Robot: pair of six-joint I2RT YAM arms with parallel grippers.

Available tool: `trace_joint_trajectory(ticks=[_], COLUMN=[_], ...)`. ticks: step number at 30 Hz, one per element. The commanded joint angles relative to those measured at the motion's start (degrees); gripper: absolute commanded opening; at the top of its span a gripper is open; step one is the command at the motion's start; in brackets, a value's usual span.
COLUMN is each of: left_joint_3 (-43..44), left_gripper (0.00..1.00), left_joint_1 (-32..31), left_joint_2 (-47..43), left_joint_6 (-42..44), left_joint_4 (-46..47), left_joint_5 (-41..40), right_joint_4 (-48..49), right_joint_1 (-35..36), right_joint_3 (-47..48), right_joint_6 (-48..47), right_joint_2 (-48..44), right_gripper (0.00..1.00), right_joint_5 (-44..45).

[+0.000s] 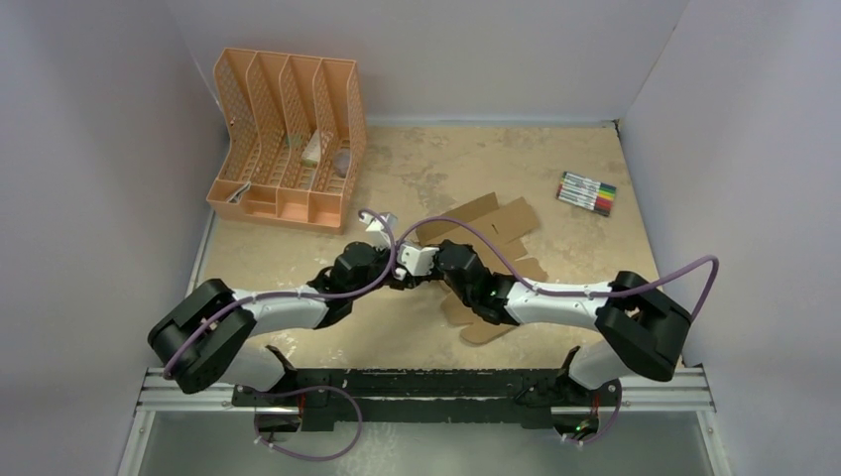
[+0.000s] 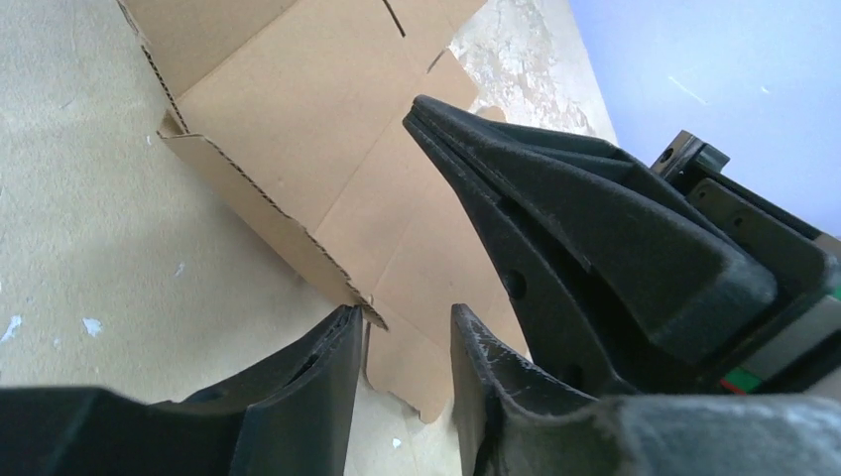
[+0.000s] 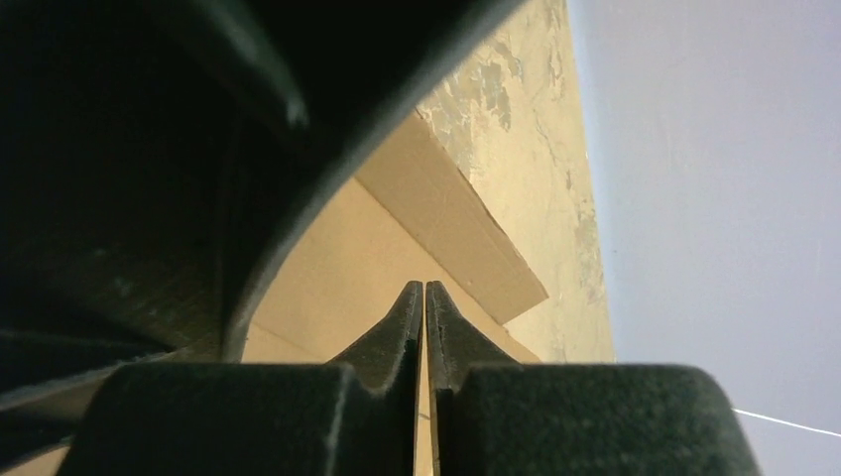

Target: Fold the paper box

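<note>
The paper box (image 1: 491,223) is a flat brown cardboard sheet with scalloped flaps, lying at the table's middle and partly under both arms. In the left wrist view (image 2: 298,129) one long flap stands raised along a crease. My left gripper (image 2: 405,312) is open, its left fingertip touching the raised flap's corner and nothing between the fingers. My right gripper (image 3: 424,288) is shut, its tips pointing mostly sideways over the sheet (image 3: 397,248). Its fingers (image 2: 516,198) show over the panel in the left wrist view. In the top view the two grippers meet tip to tip, left (image 1: 402,278) and right (image 1: 428,270).
A peach-orange slotted file organizer (image 1: 288,139) stands at the back left. A pack of coloured markers (image 1: 587,193) lies at the back right. Pale walls close in the table on three sides.
</note>
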Motion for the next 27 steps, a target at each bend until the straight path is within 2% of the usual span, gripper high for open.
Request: trace_joint_trajectory(ticks=[1, 3, 5, 9, 12, 13, 17, 21, 27], left_joint_3=[2.79, 4.54, 7.18, 13.06, 18.03, 19.43, 21.14, 18.52, 16.39], left_gripper=[0.43, 0.54, 0.61, 0.68, 0.69, 0.69, 0.7, 0.69, 0.64], left_joint_1=[-0.37, -0.21, -0.03, 0.02, 0.2, 0.34, 2.42, 6.06, 7.15], left_joint_2=[-7.74, -10.82, -12.25, -10.95, -6.3, -4.84, -2.77, -3.05, -0.83], left_joint_6=[2.85, 3.93, 4.14, 1.93, -0.86, -1.12, -0.62, -2.87, -3.35], left_joint_4=[-8.49, -17.11, -24.91, -37.02, -46.69, -49.0, -52.89, -50.14, -46.12], left_joint_5=[-4.43, -9.17, -12.78, -18.35, -21.02, -21.76, -20.84, -13.01, -9.0], right_joint_4=[-4.43, -9.65, -14.53, -19.79, -20.68, -21.16, -25.53, -28.71, -31.88], right_joint_1=[-0.86, -3.01, -6.61, -13.15, -15.9, -16.99, -21.77, -24.05, -27.05], right_joint_3=[2.38, 3.81, 5.72, 9.36, 11.16, 11.82, 15.44, 17.77, 21.87], right_joint_6=[3.45, 6.02, 9.38, 13.96, 15.58, 16.66, 19.19, 18.6, 16.43], right_joint_2=[-5.4, -7.92, -10.26, -12.26, -12.06, -11.88, -10.33, -7.88, -2.57], right_gripper=[0.11, 0.23, 0.32, 0.53, 0.71, 0.74, 0.79, 0.8, 0.79], right_joint_5=[-1.59, -4.18, -7.3, -10.69, -11.52, -12.39, -18.52, -23.4, -31.17])
